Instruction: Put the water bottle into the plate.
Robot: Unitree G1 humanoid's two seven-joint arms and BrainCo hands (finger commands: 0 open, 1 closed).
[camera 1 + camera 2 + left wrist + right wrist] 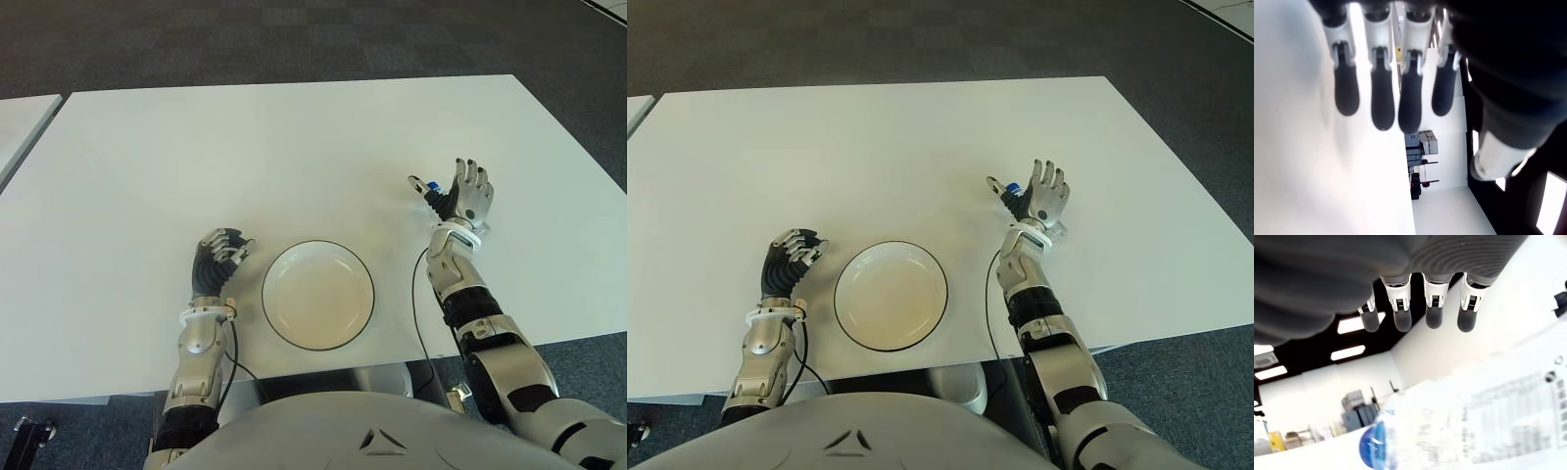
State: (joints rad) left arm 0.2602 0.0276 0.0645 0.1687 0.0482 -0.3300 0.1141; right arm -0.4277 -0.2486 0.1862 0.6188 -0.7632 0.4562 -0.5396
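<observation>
The water bottle [1484, 426] is clear plastic with a blue cap and a pale printed label, lying on its side on the white table to the right of the plate; in the eye views only its blue cap end shows, the rest being hidden. The plate [317, 295] is round and white with a thin dark rim, sitting flat and empty near the table's front edge, well apart from the bottle.

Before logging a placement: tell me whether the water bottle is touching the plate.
Apart. The left eye view shows the water bottle beside the open right hand, with bare table between it and the plate.
</observation>
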